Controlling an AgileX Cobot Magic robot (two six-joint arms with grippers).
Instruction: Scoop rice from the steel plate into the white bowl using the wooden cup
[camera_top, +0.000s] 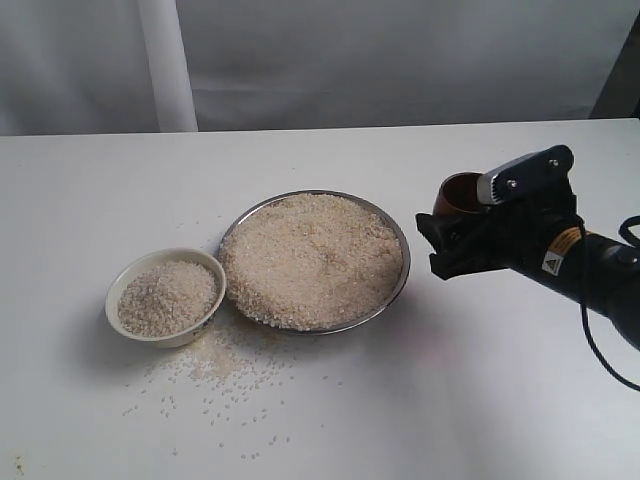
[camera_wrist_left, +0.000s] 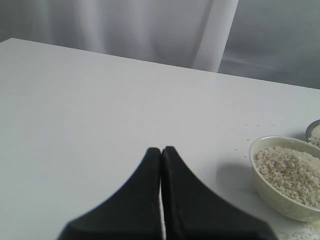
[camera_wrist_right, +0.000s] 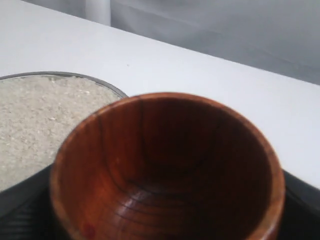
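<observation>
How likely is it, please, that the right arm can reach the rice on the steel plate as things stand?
Probably yes. The right gripper, holding the empty wooden cup, sits just beside the steel plate, and only bare table lies between them; the rice is heaped and uncovered.

A white table (camera_top: 500, 400) is filling the lower part of the exterior view, its matte top running back to a straight far edge. Behind it a pale grey cloth backdrop (camera_top: 400, 60) is hanging in soft folds, with a brighter white upright strip (camera_top: 167, 65) standing toward the left and a dark sloping edge (camera_top: 626, 70) showing at the upper right. Soft, even light is making only faint shadows.
</observation>
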